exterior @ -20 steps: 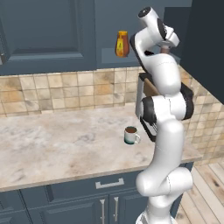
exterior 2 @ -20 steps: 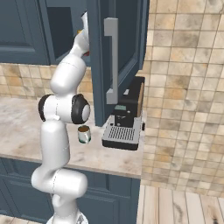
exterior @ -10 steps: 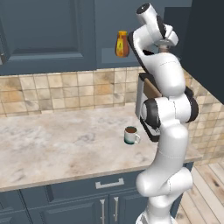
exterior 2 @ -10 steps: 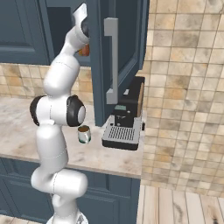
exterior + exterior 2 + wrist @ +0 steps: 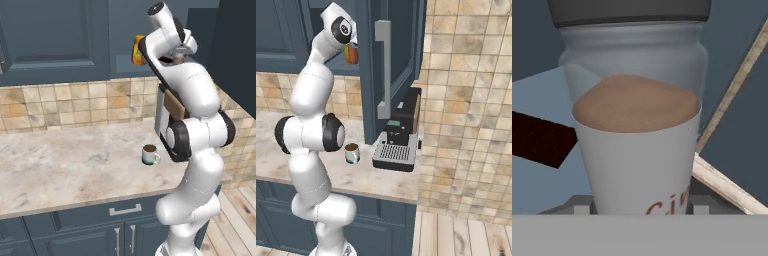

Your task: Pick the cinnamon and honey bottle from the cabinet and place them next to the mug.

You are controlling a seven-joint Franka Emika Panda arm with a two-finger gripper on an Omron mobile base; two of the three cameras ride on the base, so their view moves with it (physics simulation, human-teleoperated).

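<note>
Up at the cabinet [image 5: 55,35], the arm is reaching into the open shelf niche, with its hand at the level of the honey bottle [image 5: 138,50]. That amber-orange bottle is standing upright on the niche shelf, long axis vertical and tapered top pointing up, just to the left of the arm's upper links in the left base view; in the right base view it is peeking out just right of the wrist.

Right in front of the hand camera, the cinnamon [image 5: 634,125] is sitting very close: a jar with a pale labelled lower body, brown powder showing through the clear upper part, and a grey cap at the top of the frame. In that view its long axis is running top to bottom, cap end up. Whether the pincer is gripping the jar or merely surrounding it cannot be told, since its tips are not clearly showing.

Down on the table [image 5: 60,170], the mug [image 5: 149,154] is standing upright with dark liquid inside, near the front edge and just left of the coffee machine [image 5: 398,137]. The mug is well apart from both bottles.
</note>
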